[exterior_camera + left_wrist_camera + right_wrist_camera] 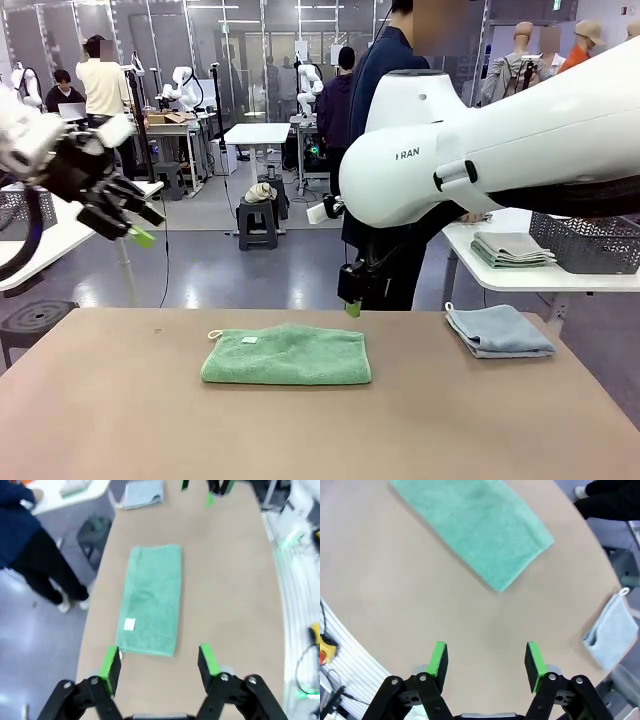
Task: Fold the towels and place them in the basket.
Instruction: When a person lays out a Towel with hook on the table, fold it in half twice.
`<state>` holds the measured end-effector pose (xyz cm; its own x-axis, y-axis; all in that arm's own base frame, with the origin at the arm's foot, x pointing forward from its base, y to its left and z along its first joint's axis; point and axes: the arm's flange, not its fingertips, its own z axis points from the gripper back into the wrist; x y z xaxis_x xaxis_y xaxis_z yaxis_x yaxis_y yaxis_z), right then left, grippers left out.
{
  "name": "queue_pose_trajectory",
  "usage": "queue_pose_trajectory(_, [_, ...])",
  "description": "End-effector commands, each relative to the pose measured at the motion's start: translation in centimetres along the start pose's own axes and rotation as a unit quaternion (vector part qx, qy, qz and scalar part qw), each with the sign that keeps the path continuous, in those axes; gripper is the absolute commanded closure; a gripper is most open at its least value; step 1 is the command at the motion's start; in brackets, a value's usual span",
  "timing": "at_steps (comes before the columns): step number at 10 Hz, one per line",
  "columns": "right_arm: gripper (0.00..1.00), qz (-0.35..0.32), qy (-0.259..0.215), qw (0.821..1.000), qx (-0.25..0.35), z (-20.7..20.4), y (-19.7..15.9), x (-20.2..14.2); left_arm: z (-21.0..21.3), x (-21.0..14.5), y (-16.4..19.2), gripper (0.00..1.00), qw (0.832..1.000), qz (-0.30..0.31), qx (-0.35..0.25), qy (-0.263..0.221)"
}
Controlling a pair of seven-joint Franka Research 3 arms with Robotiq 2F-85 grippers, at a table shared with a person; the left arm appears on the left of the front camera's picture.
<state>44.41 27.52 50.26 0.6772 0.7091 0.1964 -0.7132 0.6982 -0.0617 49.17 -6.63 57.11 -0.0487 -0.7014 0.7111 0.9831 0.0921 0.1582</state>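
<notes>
We see the green towel point(286, 355) folded into a long rectangle, lying flat near the middle of the table point(100, 430). Its small white tag point(249, 341) faces up near its left end, and a little loop point(214, 334) sticks out at the far left corner. The light blue-grey towel point(498, 330) lies folded at the far right of the table, close to the edge and well apart from the green one. Nothing touches either towel.

The basket point(590, 245) is not on this table. We find it on a white side table to the right, just beside a small stack of folded cloths point(512, 248).

The right end effector point(352, 300) hangs from the arm that sweeps in from the right. It hovers above the far edge of the table, behind the right end of the green towel. In its wrist view we see the right end effector point(485, 661) released, fingers spread and nothing between the green pads point(439, 660). The green towel point(475, 527) lies on the table ahead of it and the blue-grey towel point(612, 632) off to one side.

The left end effector point(148, 225) is raised high at the left side, clear of the table top. Its wrist view shows the left end effector point(158, 662) also released and empty. It looks down the length of the green towel point(150, 600), with the blue-grey towel point(143, 493) at the far end.

A person point(390, 80) in dark clothes stands at the far side of the table.
</notes>
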Motion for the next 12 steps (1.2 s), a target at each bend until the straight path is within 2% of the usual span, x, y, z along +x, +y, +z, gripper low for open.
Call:
queue_pose_trajectory(1, [0.23,0.011,-0.004,1.0,-0.012,0.3,-1.3,0.2,2.0,-4.0,0.1,0.21,0.995,0.021,-0.044,-0.092])
queue_pose_trajectory(4, [0.23,0.011,-0.004,1.0,-0.012,0.3,-1.3,0.2,4.4,-10.6,1.5,0.21,0.981,0.051,-0.058,-0.176])
queue_pose_trajectory(6, [0.23,0.011,-0.004,1.0,-0.012,0.3,-1.3,0.2,4.5,-12.9,2.1,0.21,0.978,0.075,-0.064,-0.186])
queue_pose_trajectory(9, [0.22,-0.012,-0.013,1.0,0.009,0.4,-1.4,0.1,3.4,-12.8,1.8,0.21,0.98,0.072,-0.047,-0.179])
queue_pose_trajectory(10, [0.22,-0.049,-0.026,0.998,0.02,0.2,-1.7,0.0,3.7,-14.2,1.6,0.21,0.979,0.083,-0.061,-0.176])
queue_pose_trajectory(12, [0.22,-0.177,-0.046,0.983,0.014,-0.4,-1.7,-0.5,3.7,-14.2,1.6,0.21,0.979,0.083,-0.061,-0.176])
